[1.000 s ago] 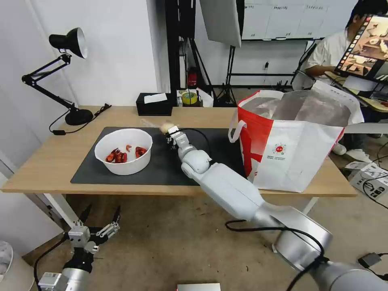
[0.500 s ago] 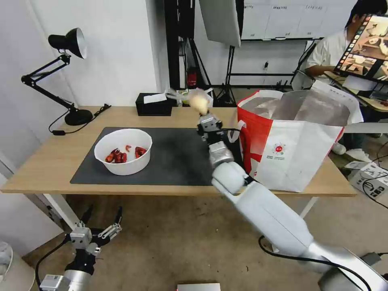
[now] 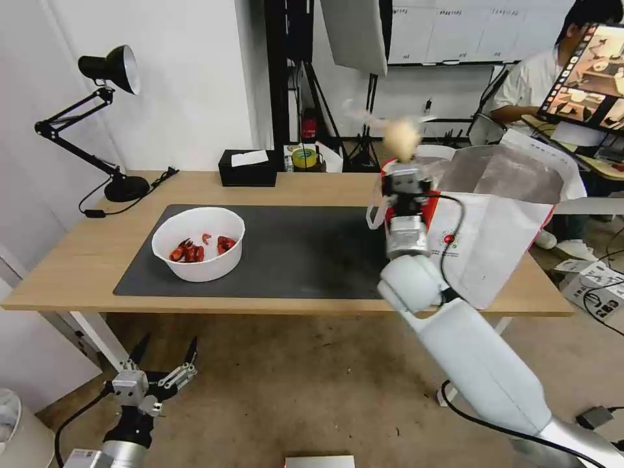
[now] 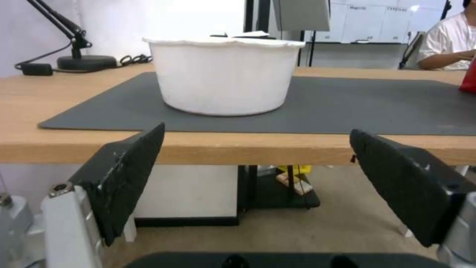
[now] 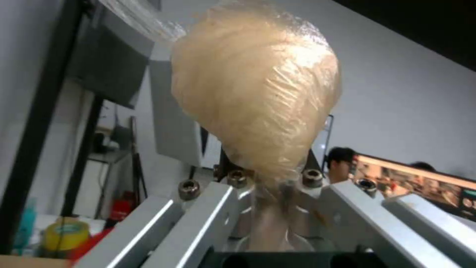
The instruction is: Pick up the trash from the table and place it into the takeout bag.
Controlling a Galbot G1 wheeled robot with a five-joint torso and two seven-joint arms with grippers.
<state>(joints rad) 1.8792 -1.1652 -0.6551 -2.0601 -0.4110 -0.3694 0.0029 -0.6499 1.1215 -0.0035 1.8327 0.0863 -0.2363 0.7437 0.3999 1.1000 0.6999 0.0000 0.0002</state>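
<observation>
A: What's the right gripper point(image 3: 403, 170) doing?
B: It pinches the clear bag with pale yellowish lump point(image 3: 400, 138), raised at the near-left rim of the takeout bag point(image 3: 494, 221).
A: And the left gripper point(image 3: 164, 354)?
B: Fingers spread, low in front of the table point(image 3: 78, 260); the white bowl point(image 3: 198, 244) sits on the grey mat point(image 3: 299, 253).

White bowl point(image 3: 198, 242), dark grey mat point(image 3: 286, 253)

Right claw point(image 3: 403, 170) raised, clamped
</observation>
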